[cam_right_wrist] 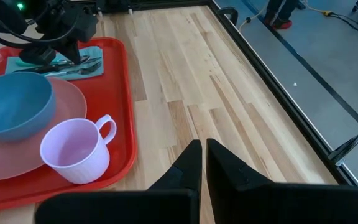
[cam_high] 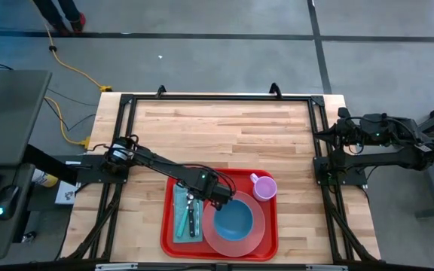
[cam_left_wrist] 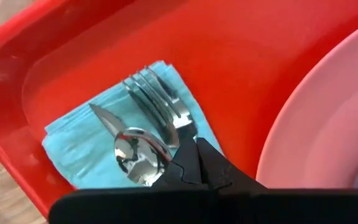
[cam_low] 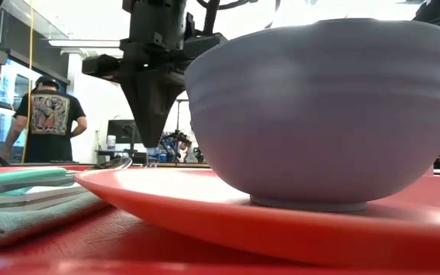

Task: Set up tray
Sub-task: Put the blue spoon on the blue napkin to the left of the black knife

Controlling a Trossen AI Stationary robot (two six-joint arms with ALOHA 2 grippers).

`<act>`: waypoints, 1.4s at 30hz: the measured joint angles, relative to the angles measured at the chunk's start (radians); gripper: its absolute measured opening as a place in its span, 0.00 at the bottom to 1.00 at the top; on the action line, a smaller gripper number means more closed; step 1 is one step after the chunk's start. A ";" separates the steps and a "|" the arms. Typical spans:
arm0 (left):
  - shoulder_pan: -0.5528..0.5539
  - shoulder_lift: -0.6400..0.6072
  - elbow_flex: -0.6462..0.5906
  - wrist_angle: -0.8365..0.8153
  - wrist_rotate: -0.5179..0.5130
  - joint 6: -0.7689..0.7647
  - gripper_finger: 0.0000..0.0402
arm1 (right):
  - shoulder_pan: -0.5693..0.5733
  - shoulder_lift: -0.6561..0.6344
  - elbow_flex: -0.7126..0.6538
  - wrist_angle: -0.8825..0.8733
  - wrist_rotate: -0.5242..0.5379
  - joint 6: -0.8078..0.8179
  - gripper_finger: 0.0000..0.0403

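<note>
The red tray [cam_high: 232,179] lies at the table's near edge. On its left part a teal napkin [cam_left_wrist: 79,149] carries a fork [cam_left_wrist: 157,102], a knife [cam_left_wrist: 104,118] and a spoon [cam_left_wrist: 135,152]. A blue bowl [cam_high: 233,218] stands in a pink plate [cam_high: 255,239], and a pink cup [cam_right_wrist: 76,152] stands upright in the tray's far right corner. My left gripper [cam_left_wrist: 196,163] is shut and points down over the cutlery's far end. In the low view its tips [cam_low: 153,141] stand a little above the tray. My right gripper [cam_right_wrist: 202,149] is shut, raised at the table's right edge.
Bare wooden tabletop [cam_high: 224,128] stretches beyond the tray to the far edge, bounded by a black frame [cam_high: 217,96]. In the low view a person [cam_low: 48,114] stands in the room behind the table.
</note>
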 joint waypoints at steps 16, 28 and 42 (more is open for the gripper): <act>0.001 -0.018 -0.124 0.175 -0.002 -0.006 0.02 | 0.000 0.000 0.000 0.000 -0.004 0.000 0.00; 0.000 -0.018 -0.124 0.095 0.003 -0.027 0.02 | 0.000 0.000 0.000 0.000 -0.004 0.000 0.00; 0.000 -0.016 -0.124 0.003 0.048 -0.043 0.02 | 0.000 0.000 0.000 0.000 -0.004 0.000 0.00</act>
